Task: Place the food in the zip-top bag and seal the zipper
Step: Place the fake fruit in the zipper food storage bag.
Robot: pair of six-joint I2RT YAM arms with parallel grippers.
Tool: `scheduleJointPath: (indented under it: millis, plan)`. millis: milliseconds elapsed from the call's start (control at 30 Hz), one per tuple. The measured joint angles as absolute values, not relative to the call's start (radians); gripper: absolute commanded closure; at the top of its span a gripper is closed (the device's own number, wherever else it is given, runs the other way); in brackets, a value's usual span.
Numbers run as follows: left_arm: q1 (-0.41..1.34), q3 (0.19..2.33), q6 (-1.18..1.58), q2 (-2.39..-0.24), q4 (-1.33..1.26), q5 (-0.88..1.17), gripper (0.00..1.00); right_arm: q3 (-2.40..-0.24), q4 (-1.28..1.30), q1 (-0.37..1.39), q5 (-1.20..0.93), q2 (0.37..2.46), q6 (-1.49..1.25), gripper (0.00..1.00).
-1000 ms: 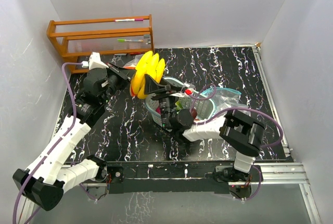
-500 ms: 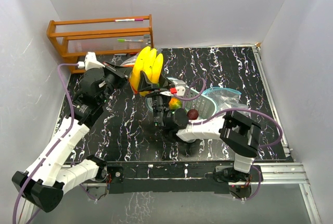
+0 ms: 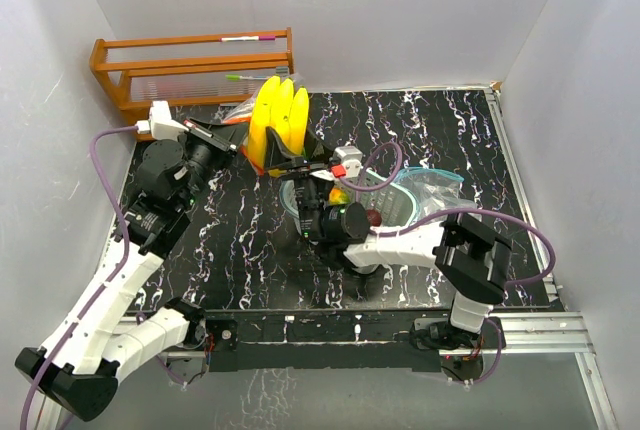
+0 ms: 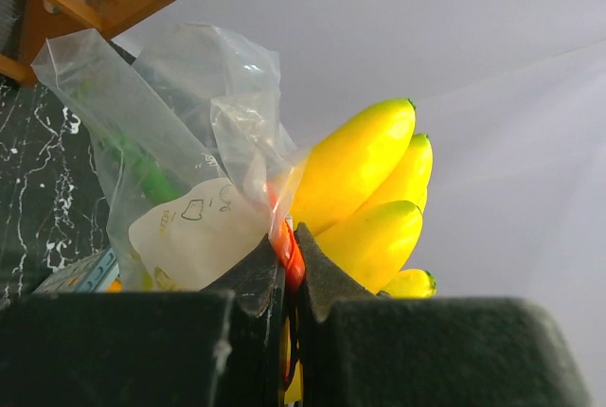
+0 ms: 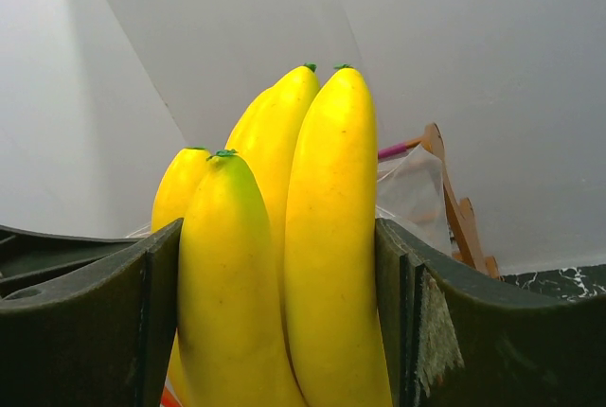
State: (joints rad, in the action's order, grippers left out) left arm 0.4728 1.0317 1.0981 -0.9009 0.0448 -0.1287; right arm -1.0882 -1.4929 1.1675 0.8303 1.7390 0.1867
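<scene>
The yellow bananas [image 3: 279,120] stand upright above the table's back left, clamped between the fingers of my right gripper [image 3: 292,156]. In the right wrist view they [image 5: 303,265] fill the gap of that gripper [image 5: 279,322]. My left gripper [image 4: 291,256] is shut on the red zipper edge of the clear zip-top bag [image 4: 180,170], which hangs just left of the bananas [image 4: 365,189]. A long green pepper [image 4: 137,166] shows through the bag. From above, the left gripper [image 3: 238,138] and the bag [image 3: 240,110] sit beside the bananas. A mango [image 3: 340,194] and a small red fruit [image 3: 373,217] lie in the basket.
A pale teal mesh basket [image 3: 408,208] stands mid-table under the right arm. A wooden rack [image 3: 190,65] with pens lines the back left wall, close behind the bag and bananas. White walls close in on three sides.
The right gripper has lifted the bananas and swung them upright toward the back left. The left gripper has risen and shifted left with the bag edge still held.
</scene>
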Motion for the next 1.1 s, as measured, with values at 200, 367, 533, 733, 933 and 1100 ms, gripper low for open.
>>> scheduleJointPath:
  millis: [200, 367, 533, 733, 933, 1100]
  plan:
    - [0.473, 1.015, 1.121, -0.899, 0.022, -0.119, 1.0, -1.088, -1.493, 1.142, 0.778, 1.734, 0.212, 0.91]
    - [0.482, 0.992, 1.124, -0.896, 0.041, -0.07, 1.0, -1.092, -1.492, 1.094, 0.765, 1.73, 0.233, 0.91]
    - [0.496, 0.984, 1.126, -0.894, 0.049, -0.02, 1.0, -1.116, -1.492, 1.066, 0.763, 1.724, 0.236, 0.91]
    - [0.531, 0.991, 1.123, -0.888, 0.062, 0.079, 1.0, -1.046, -1.491, 1.048, 0.745, 1.694, 0.145, 0.91]
    - [0.543, 0.999, 1.122, -0.907, 0.084, 0.125, 1.0, -0.973, -1.491, 1.065, 0.735, 1.691, 0.064, 0.9]
    - [0.543, 1.011, 1.105, -0.91, 0.111, 0.125, 1.0, -0.958, -1.491, 1.081, 0.767, 1.691, 0.048, 0.9]
